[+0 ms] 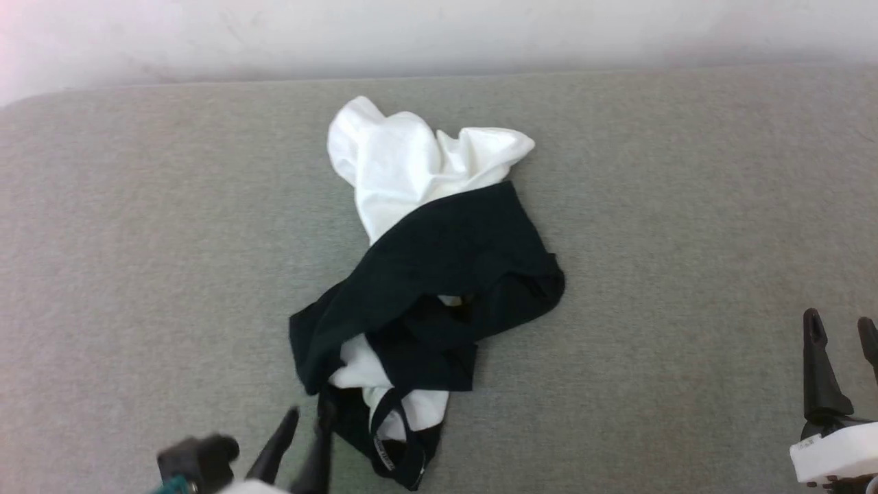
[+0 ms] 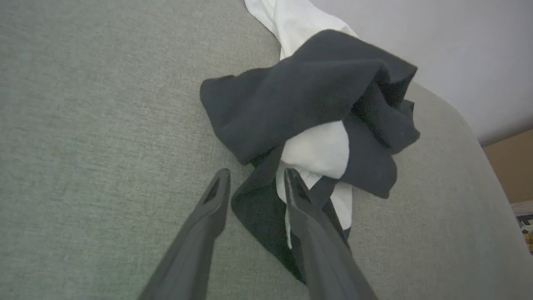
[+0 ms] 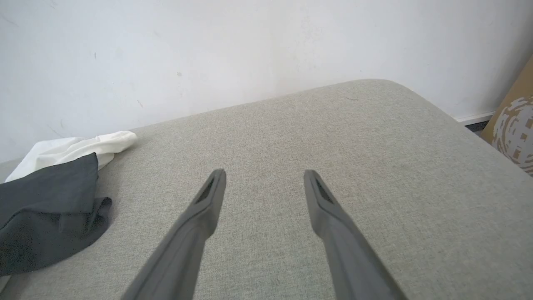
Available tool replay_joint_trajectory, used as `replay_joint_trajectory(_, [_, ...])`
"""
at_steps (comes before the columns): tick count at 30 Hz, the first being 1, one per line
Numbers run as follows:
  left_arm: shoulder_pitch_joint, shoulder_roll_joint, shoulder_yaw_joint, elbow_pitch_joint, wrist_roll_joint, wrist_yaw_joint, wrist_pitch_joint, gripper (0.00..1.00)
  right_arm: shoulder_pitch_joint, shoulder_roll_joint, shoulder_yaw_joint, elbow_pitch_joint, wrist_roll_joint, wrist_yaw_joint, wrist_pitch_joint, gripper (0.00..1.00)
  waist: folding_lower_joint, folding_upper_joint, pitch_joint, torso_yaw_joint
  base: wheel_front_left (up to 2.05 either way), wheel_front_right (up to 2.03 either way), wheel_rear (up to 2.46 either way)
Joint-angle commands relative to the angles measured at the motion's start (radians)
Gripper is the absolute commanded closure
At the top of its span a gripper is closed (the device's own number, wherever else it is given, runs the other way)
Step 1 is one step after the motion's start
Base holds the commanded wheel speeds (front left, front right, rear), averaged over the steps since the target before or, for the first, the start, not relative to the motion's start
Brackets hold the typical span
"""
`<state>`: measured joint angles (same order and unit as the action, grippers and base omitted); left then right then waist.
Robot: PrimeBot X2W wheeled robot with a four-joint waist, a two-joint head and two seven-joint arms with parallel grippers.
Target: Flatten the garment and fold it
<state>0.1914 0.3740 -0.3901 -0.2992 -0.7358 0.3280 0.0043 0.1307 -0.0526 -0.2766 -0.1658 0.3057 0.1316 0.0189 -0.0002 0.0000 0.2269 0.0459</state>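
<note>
— Where's the shirt (image 1: 446,240)?

— In a crumpled heap mid-pad (image 1: 137,240). Its white end bunches toward the far edge below the wall (image 1: 439,34), a black fold lies across the middle, and the collar (image 1: 379,446) trails almost to the near edge. Nothing is flat yet, so I'd say the task has hardly begun.

— And the left gripper (image 1: 310,412)?

— Low at the near edge, right at the shirt's near end. In the wrist view it (image 2: 257,177) has its fingers apart. One tip is over bare pad and the other over the cloth (image 2: 312,83), with a black hem between them. It looks set to pinch that hem. I can't tell whether the tips touch the fabric.

— Why there?

— Probably because it's the nearest loose edge. Pulling it out would start spreading the heap.

— The right gripper (image 1: 840,322)?

— Toward the right edge, well apart from the shirt. Its own view shows it (image 3: 264,175) with fingers spread and nothing between them, above bare pad, and the shirt (image 3: 50,200) off to one side. It seems to be waiting, out of the way, for a second corner.

— Any risk?

— The layers overlap, so a pinch may catch two at once and drag the whole bundle.
</note>
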Motion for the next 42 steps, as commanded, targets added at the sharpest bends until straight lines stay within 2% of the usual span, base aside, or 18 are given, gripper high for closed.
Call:
replay_joint_trajectory(1, [0.016, 0.014, -0.008, 0.007, 0.005, -0.002, 0.004, 0.0, 0.012, 0.002, -0.001, -0.006, -0.008, -0.001, 0.007, 0.0, 0.0002, 0.0, -0.008, 0.021, 0.0, 0.0, 0.0])
replay_joint_trajectory(6, [-0.004, 0.035, 0.001, -0.018, 0.03, 0.005, -0.001, 0.0, 0.012, 0.002, 0.0, -0.009, -0.009, -0.001, 0.016, 0.0, 0.0002, 0.0, -0.014, 0.032, 0.0, 0.0, 0.0])
replay_joint_trajectory(11, [-0.156, 0.102, -0.026, -0.116, 0.138, -0.015, 0.051, 0.0, 0.011, 0.002, 0.002, -0.013, -0.011, -0.001, 0.022, 0.0, 0.0002, 0.0, -0.016, 0.033, 0.0, 0.0, 0.0])
replay_joint_trajectory(14, [-0.292, 0.127, -0.087, -0.131, 0.203, -0.061, 0.123, 0.0, 0.005, 0.002, 0.008, -0.017, -0.012, -0.001, 0.024, 0.0, 0.0002, 0.0, -0.006, 0.024, 0.0, 0.0, 0.0])
replay_joint_trajectory(17, [-0.425, 0.14, -0.184, -0.096, 0.279, -0.137, 0.214, 0.0, -0.003, 0.002, 0.017, -0.018, -0.009, -0.001, 0.024, 0.0, 0.0002, 0.0, 0.012, 0.003, 0.0, 0.0, 0.0])
replay_joint_trajectory(18, [-0.425, 0.14, -0.184, -0.096, 0.279, -0.137, 0.214, 0.0, -0.003, 0.002, 0.017, -0.018, -0.009, -0.001, 0.024, 0.0, 0.0002, 0.0, 0.012, 0.003, 0.0, 0.0, 0.0])
replay_joint_trajectory(22, [-0.561, 0.133, -0.311, -0.005, 0.36, -0.243, 0.314, 0.0, -0.011, 0.002, 0.02, -0.015, -0.006, -0.001, 0.019, 0.0, 0.0002, 0.0, 0.038, -0.028, 0.0, 0.0, 0.0])
replay_joint_trajectory(25, [-0.633, 0.143, -0.376, 0.08, 0.432, -0.3, 0.364, 0.0, -0.014, 0.002, 0.022, -0.011, -0.003, -0.001, 0.012, 0.0, 0.0002, 0.0, 0.056, -0.05, 0.0, 0.0, 0.0])
replay_joint_trajectory(29, [-0.694, 0.146, -0.414, 0.168, 0.501, -0.321, 0.387, 0.0, -0.017, 0.002, 0.021, -0.007, -0.001, -0.001, 0.004, 0.0, 0.0002, 0.0, 0.075, -0.067, 0.0, 0.0, 0.0])
replay_joint_trajectory(36, [-0.745, 0.141, -0.453, 0.279, 0.558, -0.34, 0.398, 0.0, -0.023, 0.002, 0.023, -0.001, -0.002, -0.001, -0.005, 0.0, 0.0002, 0.0, 0.092, -0.069, 0.0, 0.0, 0.0])
replay_joint_trajectory(37, [-0.752, 0.142, -0.461, 0.293, 0.566, -0.346, 0.398, 0.4, -0.025, 0.002, 0.024, 0.0, -0.002, -0.001, -0.004, 0.0, 0.0002, 0.0, 0.093, -0.068, 0.0, 0.0, 0.0])
replay_joint_trajectory(38, [-0.757, 0.141, -0.466, 0.304, 0.571, -0.351, 0.396, 0.64, -0.027, 0.002, 0.025, 0.0, -0.003, -0.001, -0.004, 0.0, 0.0002, 0.0, 0.094, -0.066, 0.0, 0.0, 0.0])
replay_joint_trajectory(39, [-0.761, 0.137, -0.468, 0.314, 0.57, -0.353, 0.392, 1.0, -0.03, 0.002, 0.026, -0.001, -0.003, -0.001, -0.003, 0.0, 0.0002, 0.0, 0.095, -0.064, 0.0, 0.0, 0.0])
replay_joint_trajectory(42, [-0.768, 0.115, -0.457, 0.323, 0.555, -0.342, 0.364, 1.0, -0.035, 0.002, 0.023, -0.001, -0.006, -0.001, -0.003, 0.0, 0.0002, 0.0, 0.093, -0.054, 0.0, 0.0, 0.0])
